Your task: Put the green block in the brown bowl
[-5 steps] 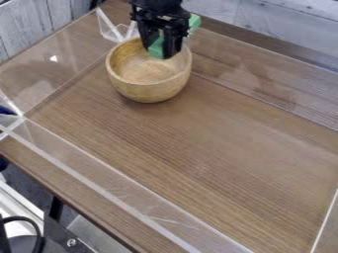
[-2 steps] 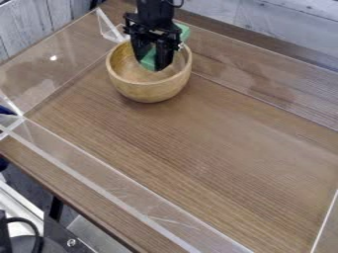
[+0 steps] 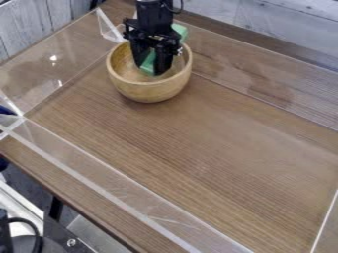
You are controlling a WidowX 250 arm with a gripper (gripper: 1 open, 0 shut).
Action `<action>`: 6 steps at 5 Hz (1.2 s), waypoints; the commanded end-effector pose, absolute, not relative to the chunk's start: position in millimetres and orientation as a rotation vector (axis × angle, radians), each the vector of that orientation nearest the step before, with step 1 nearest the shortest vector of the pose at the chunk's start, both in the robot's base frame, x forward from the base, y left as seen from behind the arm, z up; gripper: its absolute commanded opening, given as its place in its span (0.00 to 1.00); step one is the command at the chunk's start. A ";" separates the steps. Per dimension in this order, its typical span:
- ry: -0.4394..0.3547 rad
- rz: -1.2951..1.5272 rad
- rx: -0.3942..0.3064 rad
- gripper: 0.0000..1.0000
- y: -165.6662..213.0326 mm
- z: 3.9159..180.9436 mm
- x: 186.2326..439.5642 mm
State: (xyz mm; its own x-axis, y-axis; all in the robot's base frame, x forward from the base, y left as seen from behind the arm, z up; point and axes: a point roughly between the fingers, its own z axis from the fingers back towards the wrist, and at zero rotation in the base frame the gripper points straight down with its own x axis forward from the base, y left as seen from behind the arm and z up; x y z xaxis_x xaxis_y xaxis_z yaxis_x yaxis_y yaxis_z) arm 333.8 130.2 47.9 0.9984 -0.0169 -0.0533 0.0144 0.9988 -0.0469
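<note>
At the far left of the wooden table [image 3: 199, 158] sits the brown bowl [image 3: 148, 74], and the gripper [image 3: 154, 62] hangs straight down into it, jaws clamped on the green block [image 3: 152, 61] — the bar lies slanted between the fingers, its near end inside the bowl, its far end above the back right rim. Whether its lower end touches the bowl's floor I cannot tell. The risk: released at a slant, the block may topple against the wall, or a further push down could jam it and shove the bowl — toward the clear barrier [image 3: 53, 84].
</note>
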 end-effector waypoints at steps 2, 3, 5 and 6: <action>-0.043 0.005 -0.023 1.00 139.6 90.1 341.7; -0.087 0.010 -0.027 1.00 139.2 115.7 340.8; -0.167 0.015 -0.032 1.00 137.4 169.2 337.5; -0.151 0.019 -0.027 1.00 139.3 160.3 340.7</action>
State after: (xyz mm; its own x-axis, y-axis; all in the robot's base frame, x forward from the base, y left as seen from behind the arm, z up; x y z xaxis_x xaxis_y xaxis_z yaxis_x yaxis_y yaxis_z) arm 333.9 134.6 132.8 0.9975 0.0234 0.0661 -0.0190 0.9975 -0.0674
